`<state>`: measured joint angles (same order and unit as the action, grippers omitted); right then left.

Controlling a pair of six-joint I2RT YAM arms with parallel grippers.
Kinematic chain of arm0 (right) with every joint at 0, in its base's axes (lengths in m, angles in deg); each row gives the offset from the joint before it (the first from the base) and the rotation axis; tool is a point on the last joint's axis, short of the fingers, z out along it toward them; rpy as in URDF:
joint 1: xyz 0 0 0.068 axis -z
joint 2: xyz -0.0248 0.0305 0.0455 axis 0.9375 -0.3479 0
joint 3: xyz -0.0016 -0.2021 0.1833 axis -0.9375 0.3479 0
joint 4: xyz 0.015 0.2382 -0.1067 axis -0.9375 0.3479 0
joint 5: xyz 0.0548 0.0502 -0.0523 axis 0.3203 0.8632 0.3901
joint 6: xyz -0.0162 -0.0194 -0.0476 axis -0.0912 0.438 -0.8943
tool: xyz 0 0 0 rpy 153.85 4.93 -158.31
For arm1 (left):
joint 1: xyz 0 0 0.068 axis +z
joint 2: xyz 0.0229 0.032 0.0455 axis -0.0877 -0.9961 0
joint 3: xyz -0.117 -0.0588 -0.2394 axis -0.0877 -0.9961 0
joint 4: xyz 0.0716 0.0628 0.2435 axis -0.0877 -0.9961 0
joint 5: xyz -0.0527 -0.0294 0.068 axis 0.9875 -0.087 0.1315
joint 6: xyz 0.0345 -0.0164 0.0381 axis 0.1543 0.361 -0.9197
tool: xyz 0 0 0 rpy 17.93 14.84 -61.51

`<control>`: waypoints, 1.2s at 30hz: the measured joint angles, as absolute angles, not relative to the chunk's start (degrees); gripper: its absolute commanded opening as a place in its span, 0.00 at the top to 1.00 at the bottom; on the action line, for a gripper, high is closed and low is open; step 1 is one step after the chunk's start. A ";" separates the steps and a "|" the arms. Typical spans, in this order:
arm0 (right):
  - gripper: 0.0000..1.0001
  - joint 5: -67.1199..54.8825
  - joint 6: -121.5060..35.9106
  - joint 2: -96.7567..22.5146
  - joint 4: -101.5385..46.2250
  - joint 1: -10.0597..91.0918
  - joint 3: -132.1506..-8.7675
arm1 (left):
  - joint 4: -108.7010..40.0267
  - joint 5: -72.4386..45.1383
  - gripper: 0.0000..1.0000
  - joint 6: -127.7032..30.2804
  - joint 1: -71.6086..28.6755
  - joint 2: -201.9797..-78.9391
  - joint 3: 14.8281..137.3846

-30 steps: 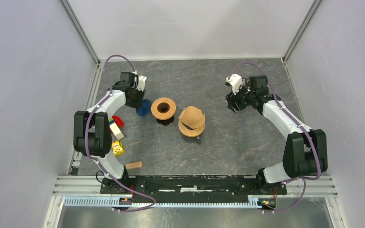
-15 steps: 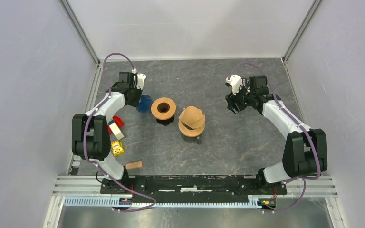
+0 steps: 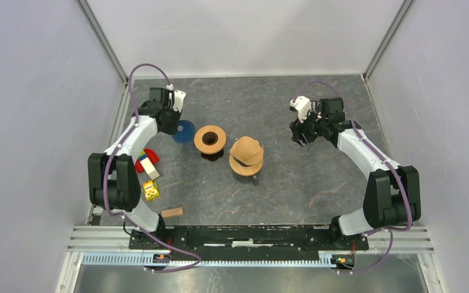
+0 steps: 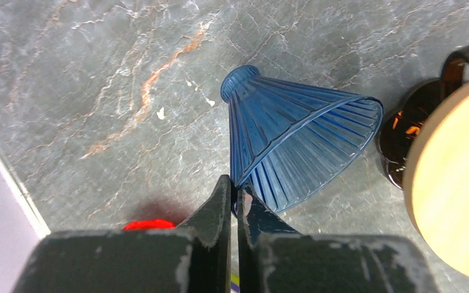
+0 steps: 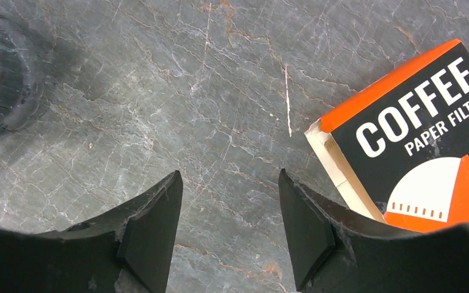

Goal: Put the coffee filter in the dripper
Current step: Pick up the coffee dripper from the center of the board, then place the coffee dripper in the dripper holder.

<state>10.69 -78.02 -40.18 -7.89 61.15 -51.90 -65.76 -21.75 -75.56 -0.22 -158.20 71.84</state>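
Now your left gripper [image 4: 235, 190] is clamped on the rim of the blue dripper [image 4: 299, 140], which hangs tipped in the air near the wooden stand [image 3: 210, 139], likely so you can right it; your right gripper [image 5: 229, 183] hangs with jaws apart just beside the coffee filter box [image 5: 415, 152].

Your left gripper [image 4: 234, 190] now pinches the blue dripper [image 4: 293, 140] at its rim. The dripper hangs in the air, tipped over.

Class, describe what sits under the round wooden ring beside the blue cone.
A dark brown glass vessel with a handle peeks out beneath the wooden ring. The ring covers most of it, so its contents cannot be seen.
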 measured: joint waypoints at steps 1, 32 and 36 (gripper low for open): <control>0.34 10.82 -78.04 -40.09 -7.87 61.15 -51.90 | -67.25 -21.64 0.98 -75.54 -0.25 -157.50 72.73; 0.33 7.52 -92.94 -39.57 2.69 29.76 -85.85 | -97.69 7.83 0.98 -64.24 -0.42 -153.87 94.68; 0.35 4.79 -96.35 -43.74 5.46 22.92 -89.76 | -97.69 9.42 0.98 -62.99 -0.86 -156.34 94.70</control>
